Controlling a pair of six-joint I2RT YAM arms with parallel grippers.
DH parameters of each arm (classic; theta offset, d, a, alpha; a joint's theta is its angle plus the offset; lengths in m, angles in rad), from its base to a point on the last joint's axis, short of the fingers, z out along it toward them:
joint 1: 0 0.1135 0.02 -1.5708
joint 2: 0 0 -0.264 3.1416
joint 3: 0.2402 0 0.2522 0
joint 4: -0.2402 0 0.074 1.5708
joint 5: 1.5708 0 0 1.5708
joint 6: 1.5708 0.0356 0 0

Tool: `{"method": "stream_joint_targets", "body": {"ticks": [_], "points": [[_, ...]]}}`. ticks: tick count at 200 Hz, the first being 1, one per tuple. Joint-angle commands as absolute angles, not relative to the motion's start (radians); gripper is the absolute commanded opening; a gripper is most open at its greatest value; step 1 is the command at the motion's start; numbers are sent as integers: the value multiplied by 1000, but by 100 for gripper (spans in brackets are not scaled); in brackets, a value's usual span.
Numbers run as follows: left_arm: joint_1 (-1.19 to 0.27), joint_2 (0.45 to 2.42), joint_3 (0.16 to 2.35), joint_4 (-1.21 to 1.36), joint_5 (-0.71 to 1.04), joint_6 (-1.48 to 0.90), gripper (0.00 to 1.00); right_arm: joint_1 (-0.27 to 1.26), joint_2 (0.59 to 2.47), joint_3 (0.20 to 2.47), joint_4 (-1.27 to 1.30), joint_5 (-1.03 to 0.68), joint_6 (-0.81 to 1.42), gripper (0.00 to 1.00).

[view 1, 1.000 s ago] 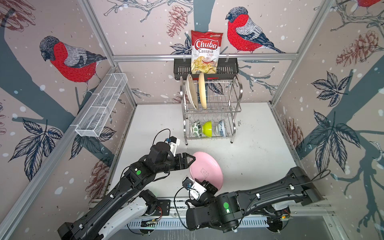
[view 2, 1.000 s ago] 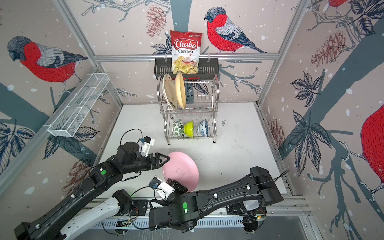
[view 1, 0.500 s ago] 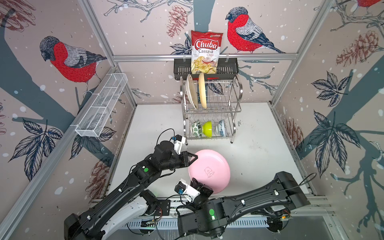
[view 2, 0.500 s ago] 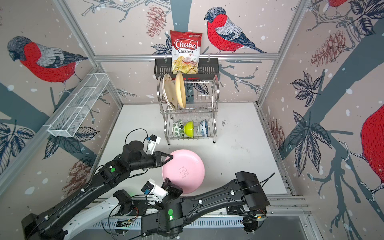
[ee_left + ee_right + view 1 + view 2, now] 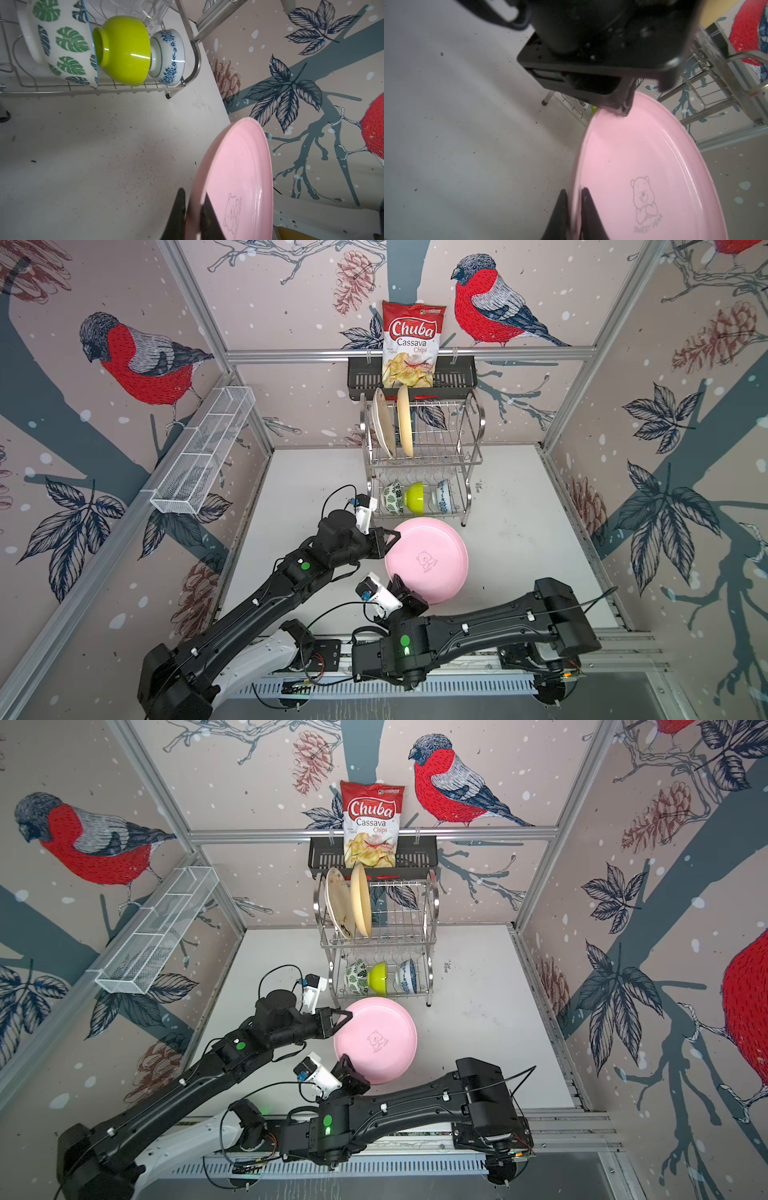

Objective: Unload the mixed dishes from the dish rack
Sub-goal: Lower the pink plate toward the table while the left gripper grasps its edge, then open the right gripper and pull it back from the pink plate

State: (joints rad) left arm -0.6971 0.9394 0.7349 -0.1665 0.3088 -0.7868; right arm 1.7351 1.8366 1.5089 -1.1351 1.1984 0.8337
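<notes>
The pink plate (image 5: 428, 560) (image 5: 376, 1040) hangs above the table in front of the dish rack (image 5: 473, 423) (image 5: 432, 898), face up towards the camera. My left gripper (image 5: 392, 537) (image 5: 194, 192) is shut on its left rim. My right gripper (image 5: 397, 583) (image 5: 574, 189) pinches the near rim, with a finger tight on each side. On the rack's top tier stand a cream floral plate (image 5: 384, 427) and a pale yellow plate (image 5: 405, 427). The lower tier holds a green-leaf bowl (image 5: 62, 45), a lime bowl (image 5: 124, 52) and a blue-patterned bowl (image 5: 170, 58), with clear glass (image 5: 154, 14) behind them.
A red-and-white chips bag (image 5: 411, 344) stands in a black basket (image 5: 453, 379) on the back rail above the rack. A long white mesh tray (image 5: 203, 452) hangs on the left wall. My left arm's wrist (image 5: 591, 41) looms close over the plate in the right wrist view.
My left gripper, open a second ago, moved in and shut on the plate's rim. The plate shifted right and away and now faces the camera more squarely.
</notes>
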Motion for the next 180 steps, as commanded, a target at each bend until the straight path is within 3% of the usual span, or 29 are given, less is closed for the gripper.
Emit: {"method": "stream_joint_targets", "body": {"ticks": [1,27,76,124,180], "points": [[-700,956,746,-244,367,-879,0,1696,1798,1454,-1034,1302,795,25],[-699,960,725,-211,332,-895,0,1656,1679,1298,-641,1135,472,30],[-693,944,700,-178,257,-903,0,1579,1487,1144,-292,728,235,48],[-671,933,693,-164,226,-866,0,1563,1418,1122,-182,374,275,57],[-578,938,699,-174,254,-799,0,1525,1270,992,20,153,443,58]]}}
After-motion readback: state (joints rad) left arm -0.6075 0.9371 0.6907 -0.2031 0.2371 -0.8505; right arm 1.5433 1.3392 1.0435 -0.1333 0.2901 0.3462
